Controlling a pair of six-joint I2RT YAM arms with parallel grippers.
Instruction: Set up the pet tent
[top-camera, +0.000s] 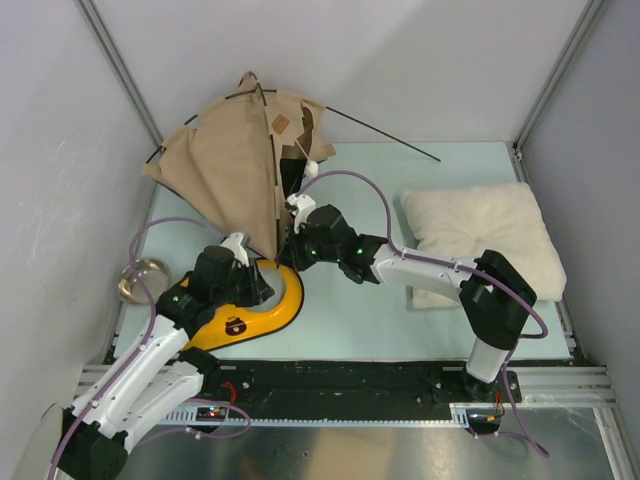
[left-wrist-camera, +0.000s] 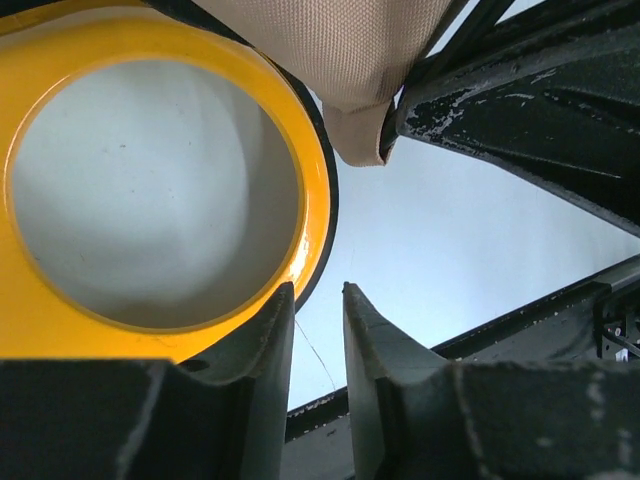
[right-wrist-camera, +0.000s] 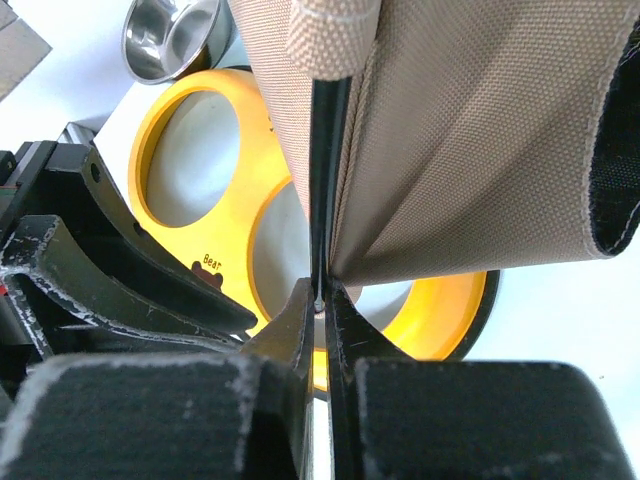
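Note:
The pet tent (top-camera: 225, 165), tan fabric with thin black poles and a brown label (top-camera: 281, 124), leans half-raised at the back left. One pole (top-camera: 385, 130) sticks out to the right. My right gripper (top-camera: 290, 250) is at the tent's near lower corner. In the right wrist view it (right-wrist-camera: 322, 295) is shut on the bottom end of a black pole (right-wrist-camera: 325, 150) that runs along the fabric (right-wrist-camera: 470, 150). My left gripper (top-camera: 262, 285) hovers over the yellow feeder (top-camera: 285, 305), just below that corner. In the left wrist view it (left-wrist-camera: 318, 290) is open and empty, and the fabric corner (left-wrist-camera: 350, 50) is above.
The yellow double-bowl feeder (right-wrist-camera: 200, 230) lies right under both grippers; its rim also shows in the left wrist view (left-wrist-camera: 300, 130). A steel bowl (top-camera: 143, 280) sits by the left wall. A cream pillow (top-camera: 480, 240) lies at the right. Walls close in on the left and right.

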